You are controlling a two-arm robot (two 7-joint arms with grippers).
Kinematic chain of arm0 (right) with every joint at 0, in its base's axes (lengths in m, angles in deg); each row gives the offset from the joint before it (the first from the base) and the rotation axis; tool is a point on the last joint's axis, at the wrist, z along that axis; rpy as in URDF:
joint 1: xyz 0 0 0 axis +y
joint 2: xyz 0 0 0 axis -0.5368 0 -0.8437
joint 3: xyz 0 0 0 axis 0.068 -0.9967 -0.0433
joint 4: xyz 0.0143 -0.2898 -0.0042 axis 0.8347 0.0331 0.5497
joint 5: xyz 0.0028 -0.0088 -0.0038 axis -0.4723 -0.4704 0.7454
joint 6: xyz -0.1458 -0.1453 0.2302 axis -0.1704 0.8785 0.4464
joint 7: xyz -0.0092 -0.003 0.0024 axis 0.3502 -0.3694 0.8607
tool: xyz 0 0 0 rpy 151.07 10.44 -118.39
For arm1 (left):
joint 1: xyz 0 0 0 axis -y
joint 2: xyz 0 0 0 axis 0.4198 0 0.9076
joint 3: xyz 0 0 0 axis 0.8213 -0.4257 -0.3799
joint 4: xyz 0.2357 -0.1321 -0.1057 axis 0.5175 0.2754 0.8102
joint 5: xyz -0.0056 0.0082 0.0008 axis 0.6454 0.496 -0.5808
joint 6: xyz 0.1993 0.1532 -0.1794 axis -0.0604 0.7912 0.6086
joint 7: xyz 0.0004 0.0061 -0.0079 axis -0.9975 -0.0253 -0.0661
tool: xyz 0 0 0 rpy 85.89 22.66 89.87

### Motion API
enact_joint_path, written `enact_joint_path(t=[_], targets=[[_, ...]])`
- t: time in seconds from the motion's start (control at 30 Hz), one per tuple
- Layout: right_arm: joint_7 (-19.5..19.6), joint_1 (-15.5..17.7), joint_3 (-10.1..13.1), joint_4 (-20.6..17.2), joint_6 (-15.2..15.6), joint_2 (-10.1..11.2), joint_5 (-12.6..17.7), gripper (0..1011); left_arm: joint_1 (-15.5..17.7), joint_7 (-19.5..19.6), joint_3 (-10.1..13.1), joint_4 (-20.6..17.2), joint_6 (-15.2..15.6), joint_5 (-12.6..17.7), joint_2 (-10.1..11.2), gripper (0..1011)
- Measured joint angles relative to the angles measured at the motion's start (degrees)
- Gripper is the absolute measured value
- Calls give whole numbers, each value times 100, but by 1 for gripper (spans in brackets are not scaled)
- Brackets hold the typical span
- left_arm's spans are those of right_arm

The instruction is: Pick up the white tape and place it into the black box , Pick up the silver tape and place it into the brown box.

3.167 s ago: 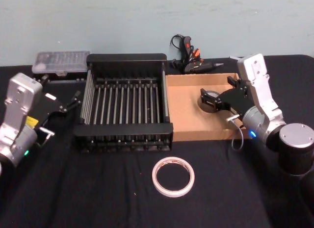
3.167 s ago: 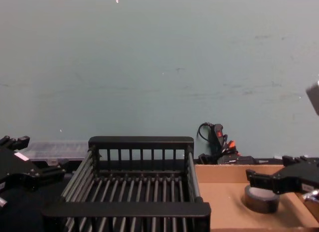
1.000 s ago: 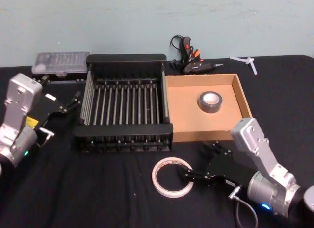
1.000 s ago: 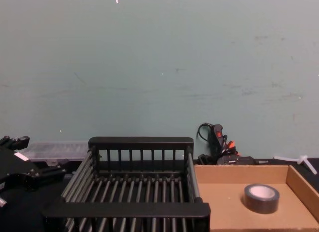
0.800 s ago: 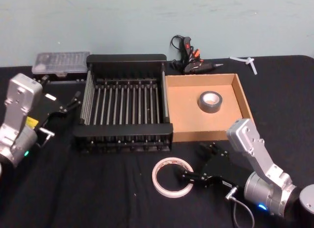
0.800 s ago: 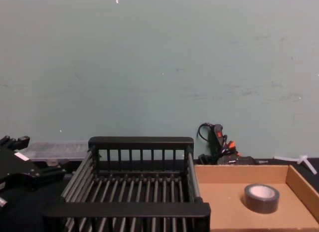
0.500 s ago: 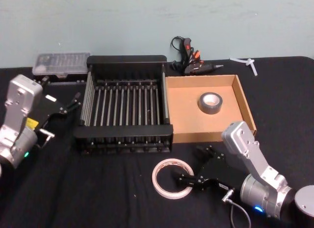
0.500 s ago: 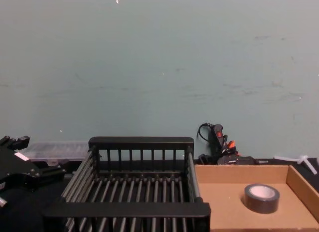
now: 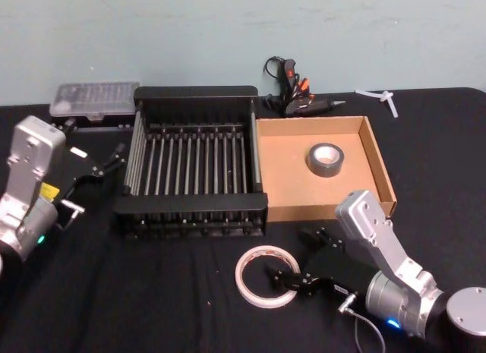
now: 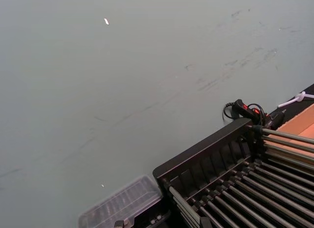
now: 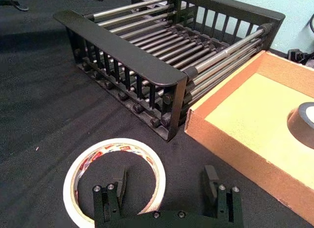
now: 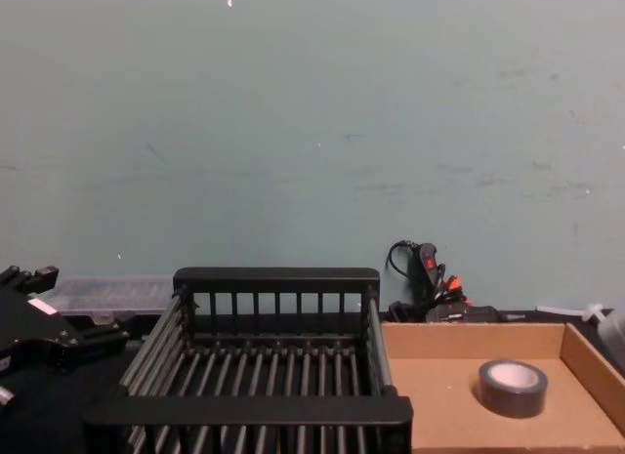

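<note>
The white tape (image 9: 265, 276) (image 11: 117, 143) lies flat on the black cloth in front of the boxes. My right gripper (image 9: 292, 256) (image 11: 164, 181) is open and low at the ring's right side. One finger sits inside the ring and the other outside, so the jaws straddle its wall. The silver tape (image 9: 324, 159) (image 12: 512, 388) (image 11: 304, 122) rests flat in the brown box (image 9: 383, 171) (image 12: 469, 337) (image 11: 230, 135). The black box (image 9: 196, 91) (image 12: 275, 277) (image 11: 122, 56) (image 10: 201, 149) stands to its left, with nothing inside. My left gripper (image 9: 118, 154) is parked open, left of the black box.
A clear plastic case (image 9: 95, 97) (image 10: 120, 206) lies behind the black box at the left. A black and orange glue gun (image 9: 296, 91) (image 12: 430, 278) lies behind the brown box. A small white piece (image 9: 383, 99) lies at the back right.
The right gripper let go of the silver tape in the brown box and came down to the front. Over the last second it slid left until one finger entered the white ring.
</note>
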Motion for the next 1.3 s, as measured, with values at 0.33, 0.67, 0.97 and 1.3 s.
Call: enact_joint_path(t=[0.33, 0.67, 0.97, 1.3], targets=[[-5, -19, -9, 43, 18, -34, -30, 1002, 0, 0, 0, 0, 0, 0, 0, 1001], [2, -21, -3, 61, 29, -55, -68, 1002, 0, 0, 0, 0, 0, 0, 0, 1001], [27, 4, 0, 49, 40, -60, -140, 1002, 0, 0, 0, 0, 0, 0, 0, 1001], [31, 16, 19, 42, 35, -63, -164, 1003, 0, 0, 0, 0, 0, 0, 0, 1002]])
